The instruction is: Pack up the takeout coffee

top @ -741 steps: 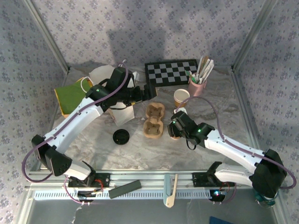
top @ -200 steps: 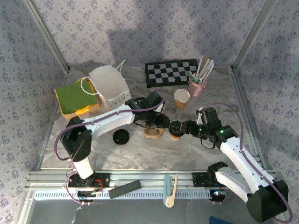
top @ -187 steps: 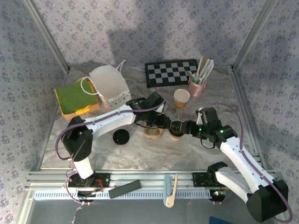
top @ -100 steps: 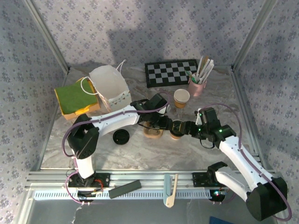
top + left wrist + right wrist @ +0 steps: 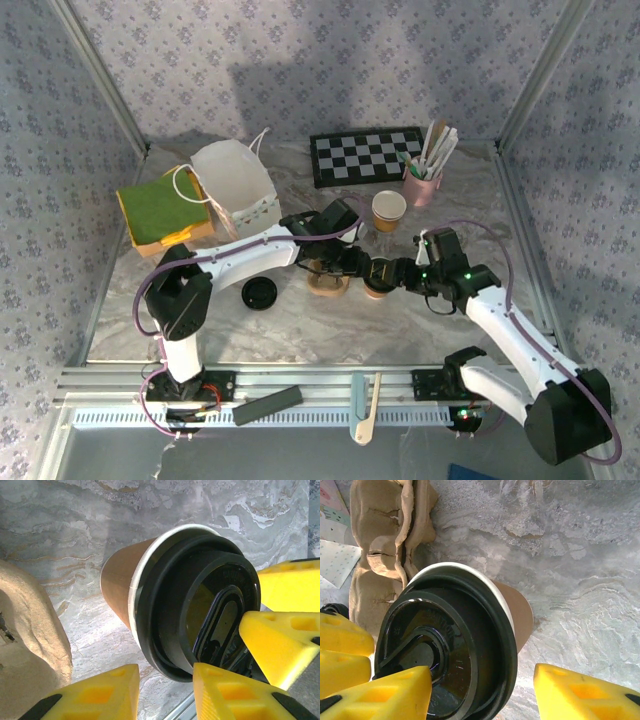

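Looks like both grippers are fitting the lid onto the cup: upright on the counter, just right of the tray, lid on. Right fingers apart, straddling cup from the side away from the tray, one at the lid edge, other clear of the wall; likely steadying. Left fingers slightly apart around the lid edge, can't tell if clamped. Versus earliest frame: left arm off the bag behind the tray, now across to the cup. Right wrist still at the cup. Loose lid left of tray unmoved.
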### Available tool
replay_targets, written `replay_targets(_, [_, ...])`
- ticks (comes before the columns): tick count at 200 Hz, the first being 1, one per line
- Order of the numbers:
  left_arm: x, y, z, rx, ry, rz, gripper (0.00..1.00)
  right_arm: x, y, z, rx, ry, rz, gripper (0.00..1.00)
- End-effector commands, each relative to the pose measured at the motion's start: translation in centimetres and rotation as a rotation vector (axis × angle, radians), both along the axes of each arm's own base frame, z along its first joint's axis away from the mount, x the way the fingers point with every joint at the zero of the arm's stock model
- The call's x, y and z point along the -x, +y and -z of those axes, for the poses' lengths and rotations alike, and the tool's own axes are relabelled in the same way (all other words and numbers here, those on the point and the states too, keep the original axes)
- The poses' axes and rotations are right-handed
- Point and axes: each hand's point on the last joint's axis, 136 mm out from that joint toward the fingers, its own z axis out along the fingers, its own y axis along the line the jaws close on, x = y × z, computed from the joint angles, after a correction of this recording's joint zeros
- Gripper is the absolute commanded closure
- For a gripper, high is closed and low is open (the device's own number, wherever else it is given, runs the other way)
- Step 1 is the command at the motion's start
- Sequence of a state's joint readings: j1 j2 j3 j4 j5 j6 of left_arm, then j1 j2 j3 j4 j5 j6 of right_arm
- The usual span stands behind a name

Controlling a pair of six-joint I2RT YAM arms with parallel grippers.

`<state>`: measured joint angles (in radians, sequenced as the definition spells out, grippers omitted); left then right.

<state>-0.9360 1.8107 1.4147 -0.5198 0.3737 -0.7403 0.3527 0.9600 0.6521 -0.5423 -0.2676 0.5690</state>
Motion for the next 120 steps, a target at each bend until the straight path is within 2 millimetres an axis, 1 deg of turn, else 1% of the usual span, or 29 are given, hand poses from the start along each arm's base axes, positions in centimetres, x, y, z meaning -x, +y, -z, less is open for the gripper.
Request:
replay_targets(1, [-0.8,-0.6,-1.2,0.026,-0.035,0.008,0.66,-0.2,0.0,0.3,0.002,-0.001,-0.003,0.45])
replay_targets(42, [-1.1,-0.8,-1.9,0.043,-0.041,0.004,0.66,-0.6,0.2,0.2,0.000,-0.005,-0.003,0.47])
replay_targets(88, [-1.7,-0.8,-1.9,0.049,-0.045,-0.004,0.66,-0.8,0.3,0.0,-0.005,-0.013,-0.005,0.48])
replay_targets(97, [-2.1,-0.8,-1.9,0.052,-0.047,-0.013,0.63,-0.8,0.3,0.0,-0.005,-0.015,-0.006,0.49])
replay_targets(112, [-2.8,-0.7,-1.8,0.054,-0.055,-0.025,0.55,-0.8,0.3,0.0,-0.005,-0.013,-0.006,0.49])
replay_targets(120, [-3.2,-0.6,-1.7,0.057,-0.060,-0.033,0.54,-0.8,0.3,0.0,-0.005,-0.013,-0.006,0.49])
